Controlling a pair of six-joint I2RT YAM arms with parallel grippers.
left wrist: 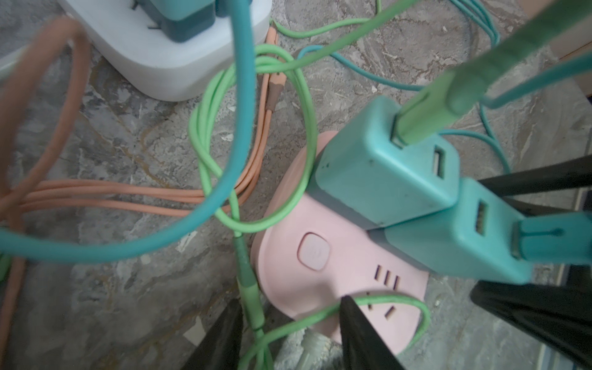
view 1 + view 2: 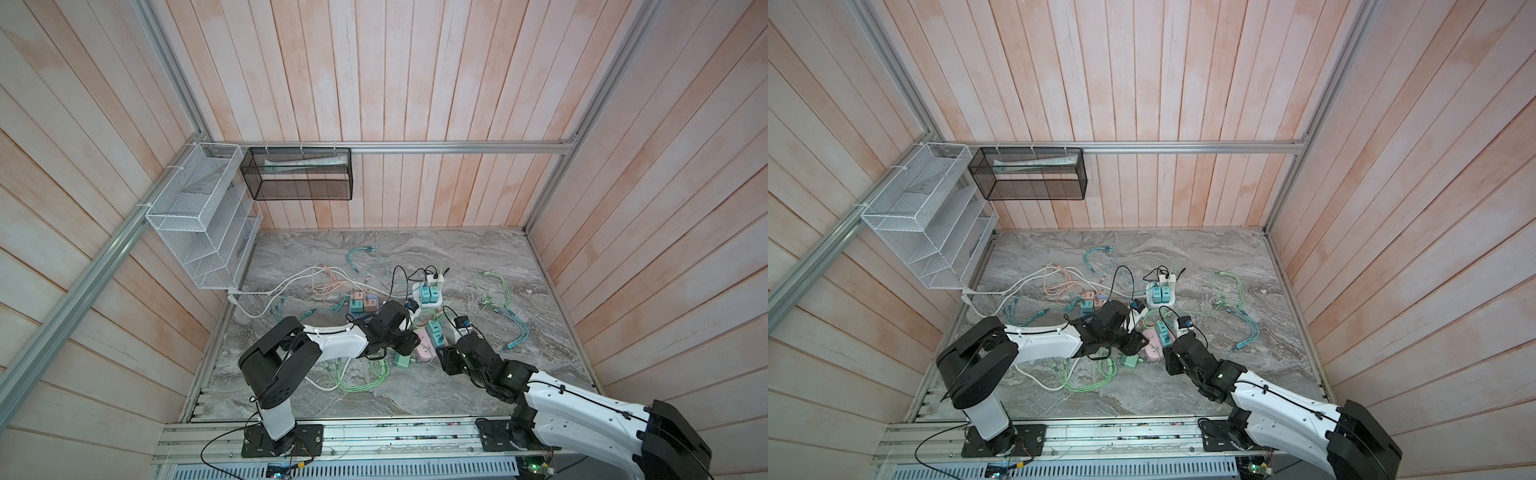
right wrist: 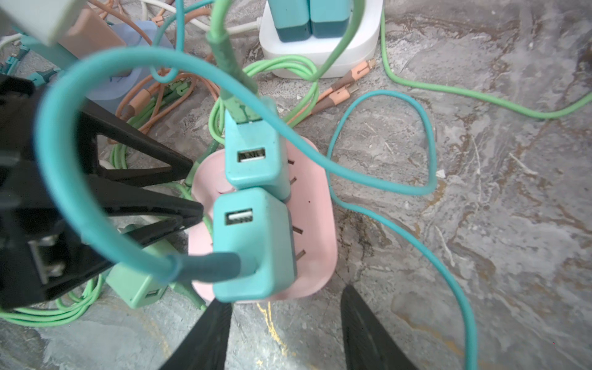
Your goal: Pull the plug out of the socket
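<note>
The near teal plug (image 3: 253, 246) and the far teal plug (image 3: 253, 163) are standing upright and touching each other in the pink socket strip (image 2: 427, 350). The strip is lying low and centre in both top views, between your two grippers. The near one is carrying a teal cable (image 3: 77, 134) and the far one a green cable (image 3: 224, 61).

Your right gripper (image 3: 285, 304) is hovering just short of the near teal plug, jaws wide apart and holding nothing. Your left gripper (image 1: 291, 301) is reaching in from the strip's opposite side with its jaws partly apart. One fingertip (image 1: 352, 317) is resting on the strip's top, the other is standing beside its edge, and nothing is clamped between them.

To the right of the strip in the top views, only loose cable is crossing the marble-patterned table (image 2: 415, 399). To the left, tangled leads and a loose green charger (image 3: 137, 288) are crowding in. A white power strip (image 3: 362, 41) is sitting beyond the far end.

Pale plank walls are closing in three sides. A white wire basket (image 2: 195, 216) and a black wire basket (image 2: 297, 176) are hanging at upper left.
</note>
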